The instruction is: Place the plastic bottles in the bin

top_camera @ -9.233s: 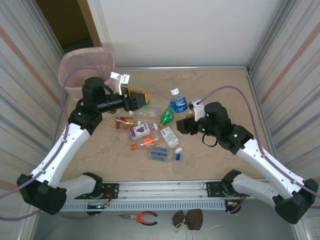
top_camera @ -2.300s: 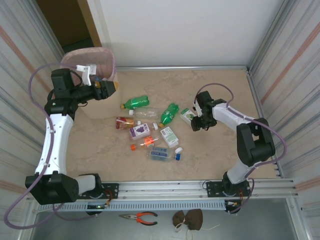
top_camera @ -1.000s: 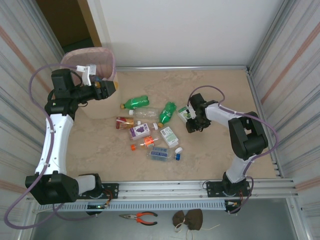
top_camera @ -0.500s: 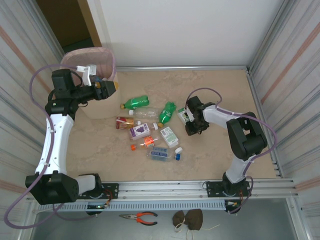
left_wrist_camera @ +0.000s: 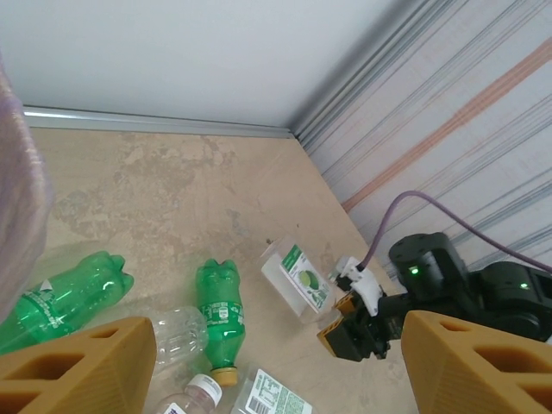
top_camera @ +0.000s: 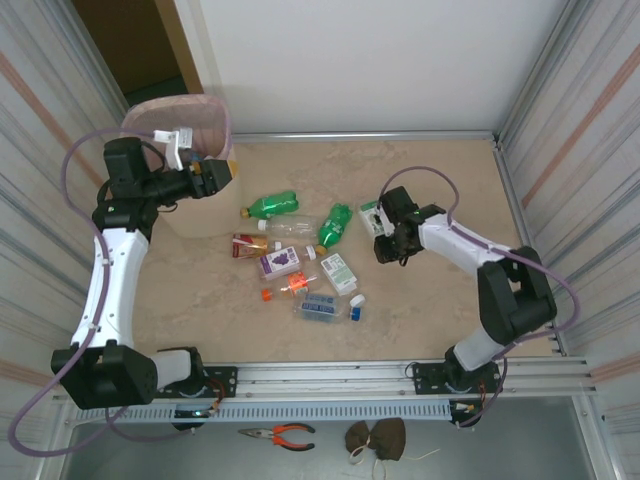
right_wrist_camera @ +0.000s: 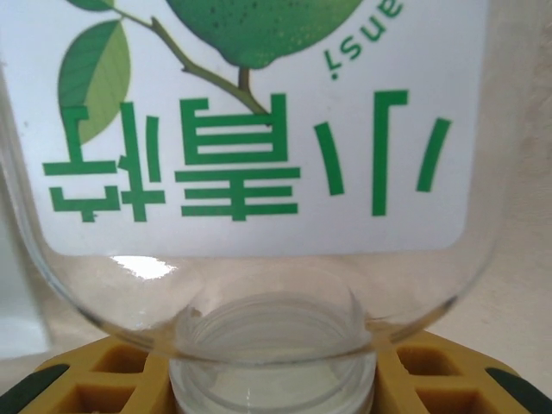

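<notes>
Right wrist view: we logged right gripper (right_wrist_camera: pixel 274 384) clenched on the neck of the clear lime-label bottle (right_wrist_camera: pixel 259 129); left gripper (left_wrist_camera: pixel 276 366) spread wide, unloaded, near the bin (top_camera: pixel 150 108).

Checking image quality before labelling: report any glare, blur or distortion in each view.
Right wrist: a bright glare spot sits on the clear shoulder of the lime-label bottle, whose print is sharp though upside down. Left wrist: the bin at the left edge is a soft pink blur. Top external: even light, faint shadows, side walls splay outward.
</notes>
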`<state>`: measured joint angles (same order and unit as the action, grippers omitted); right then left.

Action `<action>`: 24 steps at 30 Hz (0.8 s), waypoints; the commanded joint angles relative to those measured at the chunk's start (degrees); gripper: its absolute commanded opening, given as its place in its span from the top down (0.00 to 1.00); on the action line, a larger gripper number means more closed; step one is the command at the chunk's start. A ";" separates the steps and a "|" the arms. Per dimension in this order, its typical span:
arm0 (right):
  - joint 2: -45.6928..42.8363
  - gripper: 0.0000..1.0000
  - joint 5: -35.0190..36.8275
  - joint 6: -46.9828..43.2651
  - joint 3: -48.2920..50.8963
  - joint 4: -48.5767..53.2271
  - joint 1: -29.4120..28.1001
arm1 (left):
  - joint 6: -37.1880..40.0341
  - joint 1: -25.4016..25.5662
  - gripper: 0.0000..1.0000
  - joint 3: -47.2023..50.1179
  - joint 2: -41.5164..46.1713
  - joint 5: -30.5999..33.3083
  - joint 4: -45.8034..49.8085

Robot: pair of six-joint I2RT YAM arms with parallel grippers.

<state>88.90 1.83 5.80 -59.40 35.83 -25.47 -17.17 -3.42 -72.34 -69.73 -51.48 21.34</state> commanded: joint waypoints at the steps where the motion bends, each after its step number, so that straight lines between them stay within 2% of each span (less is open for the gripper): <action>1: -6.55 0.62 -1.68 2.52 -1.69 2.03 -0.52 | -1.42 1.23 0.25 0.57 1.44 -2.47 -4.35; 6: -14.75 0.61 -5.74 3.08 -3.86 1.68 -0.46 | -3.11 4.26 0.25 2.41 2.11 -4.44 -12.35; 9: -19.19 0.62 -10.48 3.70 -4.15 -1.68 -0.73 | -3.37 7.04 0.25 2.70 2.39 -4.26 -16.51; 11: -22.20 0.62 -14.28 4.44 -3.93 -5.01 -0.98 | -3.03 9.29 0.27 2.63 2.89 -2.64 -18.81; 16: -27.67 0.65 -22.11 5.67 -2.69 -15.36 -2.31 | -1.23 15.82 0.23 5.00 6.30 1.65 -28.30; 19: -29.63 0.70 -24.23 5.64 -2.20 -20.85 -4.07 | -1.33 18.33 0.20 4.75 6.50 0.83 -32.62; 21: -30.32 0.73 -25.40 5.54 -2.30 -23.48 -4.95 | -1.38 20.28 0.20 4.79 6.45 -1.90 -37.18; 24: -30.83 0.74 -29.53 5.63 -2.41 -28.03 -5.58 | 0.98 25.00 0.17 4.47 6.46 -2.17 -40.50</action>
<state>59.16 -22.24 10.33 -61.80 15.62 -30.50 -18.76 18.76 -67.68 -63.94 -51.68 -11.94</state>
